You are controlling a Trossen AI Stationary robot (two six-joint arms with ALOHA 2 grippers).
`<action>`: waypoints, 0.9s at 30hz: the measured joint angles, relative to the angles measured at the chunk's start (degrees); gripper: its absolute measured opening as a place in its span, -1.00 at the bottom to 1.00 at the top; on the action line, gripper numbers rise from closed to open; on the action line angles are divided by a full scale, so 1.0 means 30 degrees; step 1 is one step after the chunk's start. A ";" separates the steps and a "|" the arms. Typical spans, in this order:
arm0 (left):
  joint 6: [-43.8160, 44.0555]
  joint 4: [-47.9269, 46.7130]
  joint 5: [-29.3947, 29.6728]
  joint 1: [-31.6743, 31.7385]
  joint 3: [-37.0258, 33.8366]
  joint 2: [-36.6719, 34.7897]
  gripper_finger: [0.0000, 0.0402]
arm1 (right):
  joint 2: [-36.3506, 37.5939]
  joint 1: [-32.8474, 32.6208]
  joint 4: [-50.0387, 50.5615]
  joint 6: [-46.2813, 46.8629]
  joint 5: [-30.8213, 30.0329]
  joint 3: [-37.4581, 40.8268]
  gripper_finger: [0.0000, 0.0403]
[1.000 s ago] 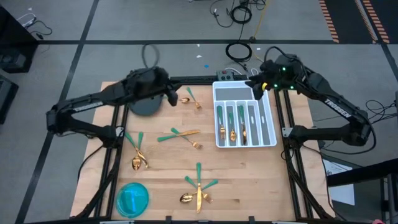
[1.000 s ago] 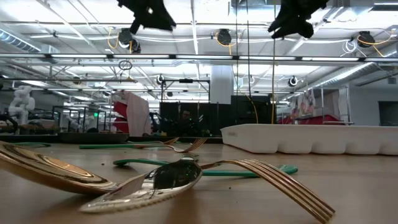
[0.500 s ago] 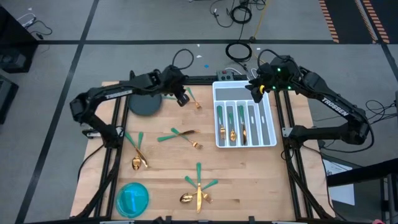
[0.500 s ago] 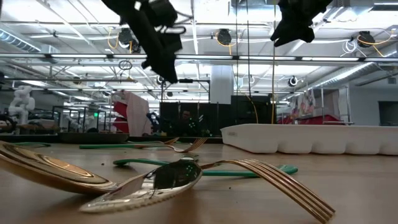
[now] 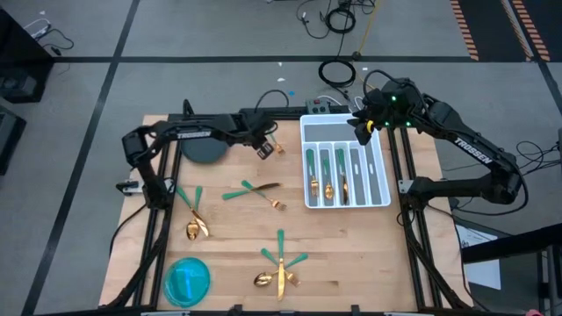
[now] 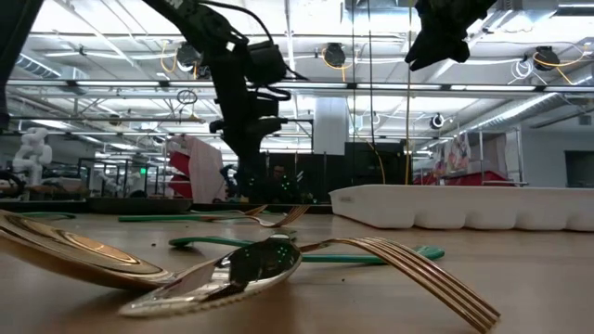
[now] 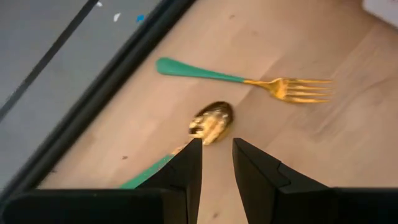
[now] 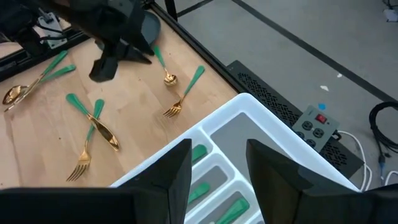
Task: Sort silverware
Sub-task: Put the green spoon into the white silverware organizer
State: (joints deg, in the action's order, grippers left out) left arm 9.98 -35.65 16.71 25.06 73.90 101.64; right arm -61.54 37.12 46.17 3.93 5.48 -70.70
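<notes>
The left hand (image 5: 262,147) has swung from the plate (image 5: 204,150) to hover, fingers slightly spread and empty, over the spoon (image 7: 212,121), apparently its next pick.

White "TROSSEN" lettering along the right arm (image 5: 474,151), smaller unreadable white lettering on the left arm (image 5: 195,134)

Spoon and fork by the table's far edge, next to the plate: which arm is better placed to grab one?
Left. The left gripper hangs directly over the spoon, fingers open, with the fork beside it. The right gripper hovers over the white tray, farther away.
</notes>
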 joint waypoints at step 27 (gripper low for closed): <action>0.4554 -0.5028 0.1979 -0.1474 0.5547 0.4899 -0.52 | -0.0281 0.0000 -0.0699 -0.0555 0.0018 0.0007 -0.27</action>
State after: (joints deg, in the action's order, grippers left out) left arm 23.64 -50.74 22.65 20.64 90.54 116.34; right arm -62.38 37.12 44.07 2.26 5.53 -70.67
